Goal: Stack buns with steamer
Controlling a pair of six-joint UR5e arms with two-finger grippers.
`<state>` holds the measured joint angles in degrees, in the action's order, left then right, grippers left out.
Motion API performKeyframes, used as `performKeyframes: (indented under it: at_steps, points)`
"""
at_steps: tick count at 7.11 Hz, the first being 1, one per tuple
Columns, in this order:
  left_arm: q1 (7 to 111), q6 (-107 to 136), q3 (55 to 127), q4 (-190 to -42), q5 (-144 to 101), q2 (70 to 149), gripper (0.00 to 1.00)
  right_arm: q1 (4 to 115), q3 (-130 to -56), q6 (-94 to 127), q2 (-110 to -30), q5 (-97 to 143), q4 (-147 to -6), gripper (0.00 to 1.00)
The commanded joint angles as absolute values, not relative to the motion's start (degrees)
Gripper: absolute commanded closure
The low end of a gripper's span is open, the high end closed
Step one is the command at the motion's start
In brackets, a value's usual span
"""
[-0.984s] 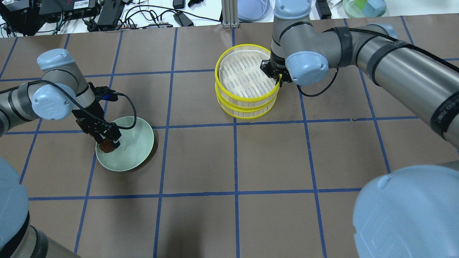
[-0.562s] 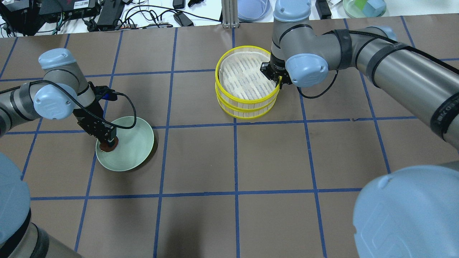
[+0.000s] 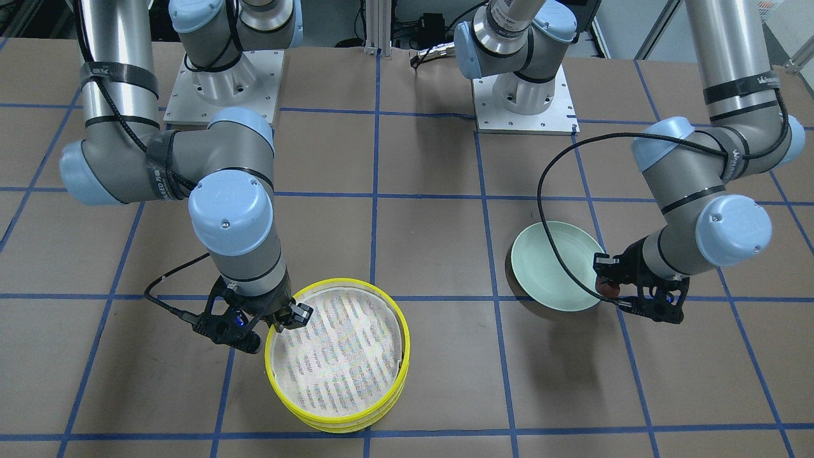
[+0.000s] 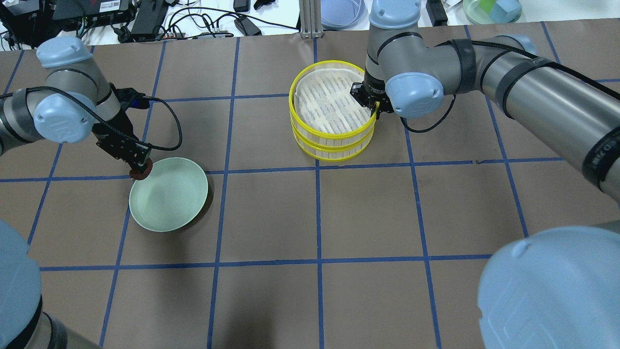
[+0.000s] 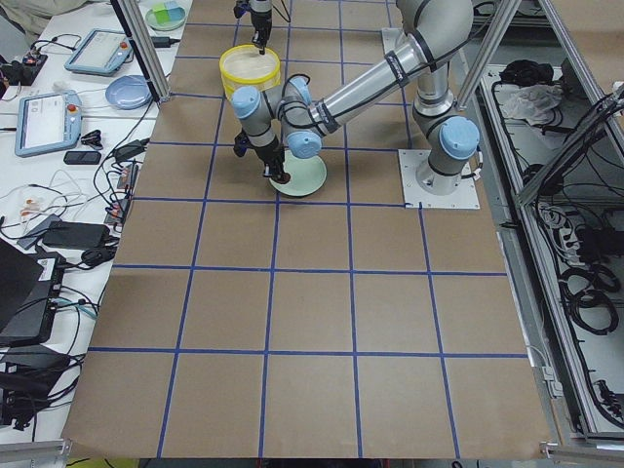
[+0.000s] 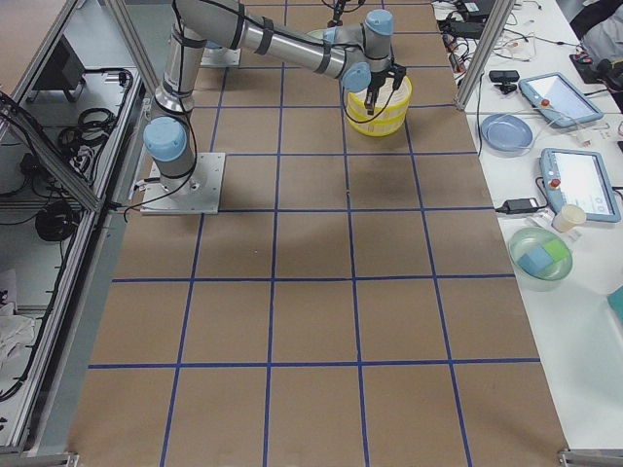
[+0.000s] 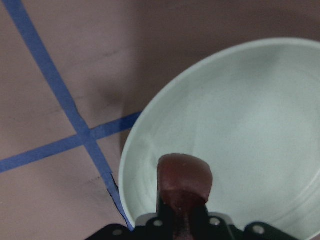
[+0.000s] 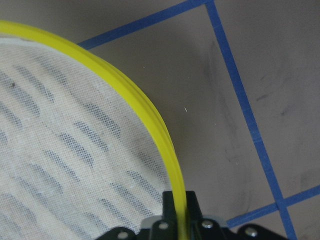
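Observation:
My left gripper (image 4: 140,168) is shut on the dark reddish-brown bun (image 4: 142,173) and holds it in the air over the far-left rim of the pale green plate (image 4: 174,196). The left wrist view shows the bun (image 7: 184,177) between the fingers above the plate (image 7: 260,115). The two yellow-rimmed steamer tiers (image 4: 332,111) are stacked far centre. My right gripper (image 4: 376,107) is shut on the top tier's rim (image 8: 150,115) at its right side. The cream-white bun is out of view.
Beyond the table's far edge lie cables, power bricks, a blue dish (image 4: 341,12) and a green bowl with blocks (image 4: 491,9). An aluminium post (image 4: 310,19) stands behind the steamer. Blue tape lines grid the brown table.
My left gripper closed on the brown bun, lifted it off the plate and moved it up and toward the far left. The right gripper keeps its hold on the top tier, which shifted slightly.

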<state>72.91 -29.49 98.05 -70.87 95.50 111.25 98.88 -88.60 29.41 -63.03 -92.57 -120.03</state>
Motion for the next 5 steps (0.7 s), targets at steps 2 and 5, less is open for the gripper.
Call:
performKeyframes:
  at_steps: [2,5]
  points:
    - [74.61,-18.05,92.73,-70.58,94.13,110.31,1.0,98.88,-88.59,29.18,-62.84,-92.46,-120.06,1.0]
    - [74.62,-18.54,91.85,-70.32,94.48,111.0,1.0,98.88,-88.59,29.44,-63.02,-92.37,-120.15,0.5]
